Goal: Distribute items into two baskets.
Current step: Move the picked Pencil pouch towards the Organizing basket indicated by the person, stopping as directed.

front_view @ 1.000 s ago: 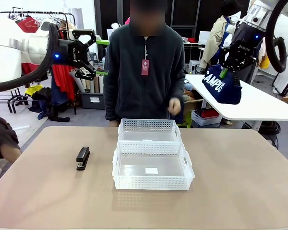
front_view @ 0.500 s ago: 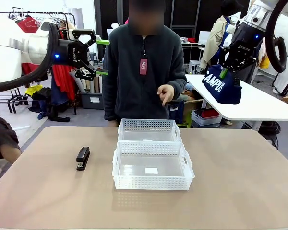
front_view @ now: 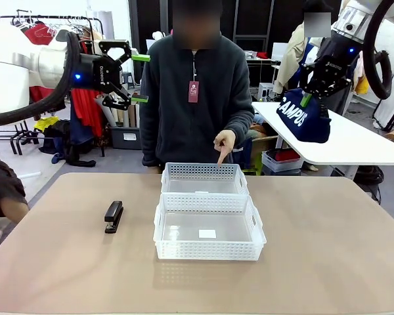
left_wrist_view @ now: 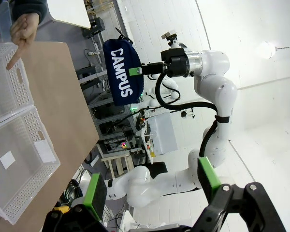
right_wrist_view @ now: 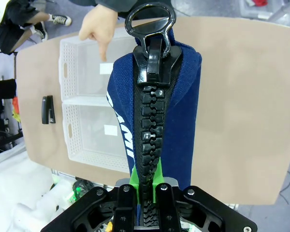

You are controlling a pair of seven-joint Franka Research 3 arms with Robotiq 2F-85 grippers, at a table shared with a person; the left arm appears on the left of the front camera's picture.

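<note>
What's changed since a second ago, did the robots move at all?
The person's hand swung inward and now points down at the far white lattice plastic basket. Unchanged: right gripper shut on the navy-blue "CAMPUS" zip pouch, left gripper open, small black stapler on the table.

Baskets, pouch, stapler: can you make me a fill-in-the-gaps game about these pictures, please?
1. The navy pouch hangs from the ___ arm's shut jaws.
2. White letters on the pouch spell ___.
3. The person's hand points a ___ down at the far basket.
4. The black stapler lies on the table, to the ___ of the near basket.
Missing words: right; CAMPUS; finger; left.
</note>
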